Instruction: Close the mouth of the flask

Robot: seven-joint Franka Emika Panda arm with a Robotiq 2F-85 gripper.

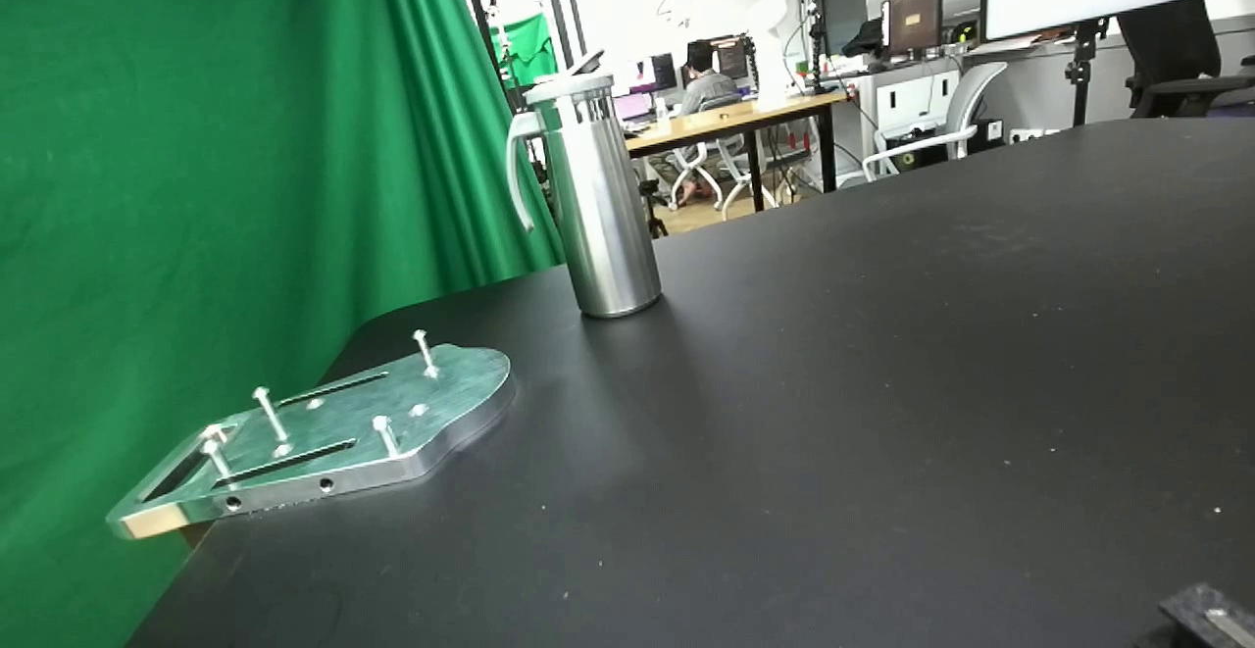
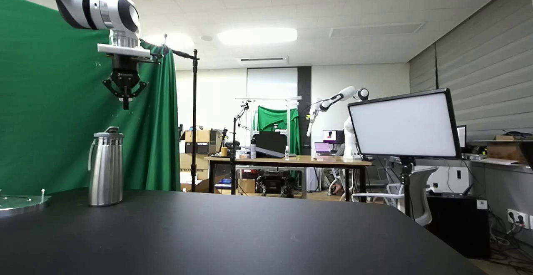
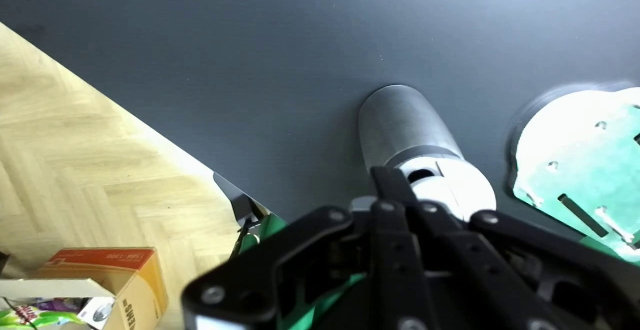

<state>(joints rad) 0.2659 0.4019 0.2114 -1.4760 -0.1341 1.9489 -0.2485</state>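
The brushed steel flask (image 1: 610, 217) stands upright on the black table. It shows in both exterior views (image 2: 106, 173) and in the wrist view (image 3: 400, 118). Its mouth (image 1: 569, 87) has a pale grey lid ring with a tilted flap (image 1: 588, 63) standing up from it. The mouth also shows in an exterior view (image 2: 108, 135). In the wrist view the white mouth (image 3: 472, 182) has a dark opening, partly hidden by my fingers. My gripper (image 2: 125, 105) hangs above the flask, apart from it, pointing down. Its fingers (image 3: 392, 177) are together with nothing between them.
A flat metal plate with upright pegs (image 1: 451, 383) lies at the table edge beside the flask; it also shows in the wrist view (image 3: 565, 170). A green curtain (image 2: 54, 121) hangs behind the flask. A black stand pole (image 2: 194, 121) rises behind the table.
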